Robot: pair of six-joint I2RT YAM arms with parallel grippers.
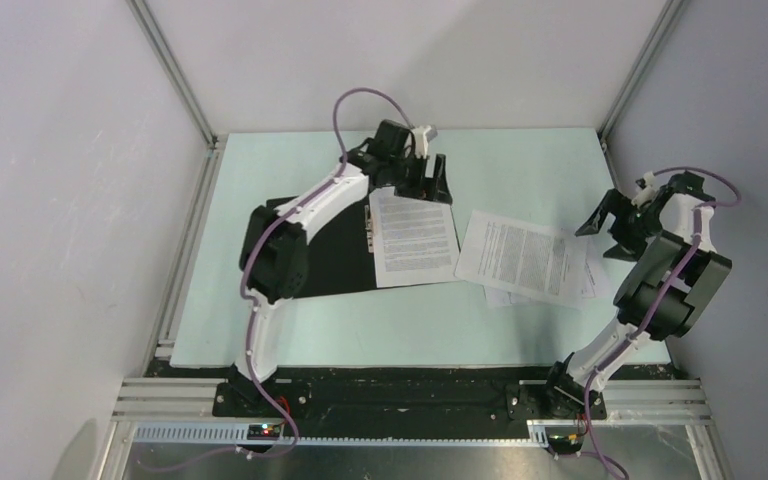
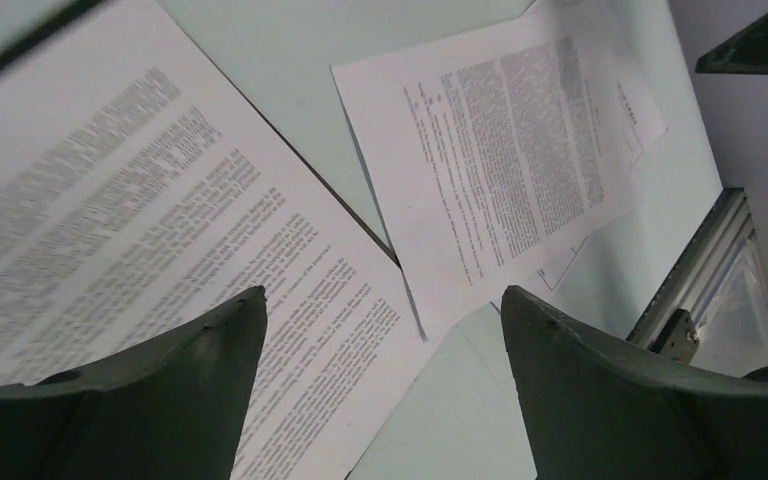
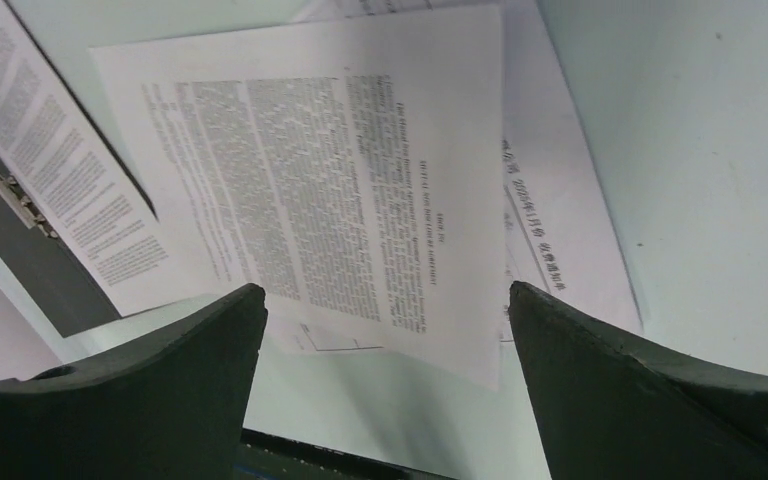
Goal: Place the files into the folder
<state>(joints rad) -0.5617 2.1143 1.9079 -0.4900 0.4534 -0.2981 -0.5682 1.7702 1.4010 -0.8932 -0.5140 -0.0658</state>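
The folder (image 1: 332,255) lies open on the left of the mat, black inside facing up. One printed file sheet (image 1: 413,237) rests on its right half. My left gripper (image 1: 428,178) hovers over that sheet's far edge, open, nothing between its fingers (image 2: 210,370). More files (image 1: 525,257) lie loose on the mat to the right, a printed sheet on top of others (image 1: 592,280). My right gripper (image 1: 615,225) hangs open just right of this pile. The right wrist view shows the pile's top sheet (image 3: 340,190), lower sheets (image 3: 570,230) and the folder's black inside (image 3: 20,260).
A metal clip (image 1: 368,230) runs along the folder's middle, beside the sheet. Grey walls and aluminium posts (image 1: 175,75) enclose the pale green mat (image 1: 520,170). A black rail (image 1: 410,400) carries both arm bases at the near edge.
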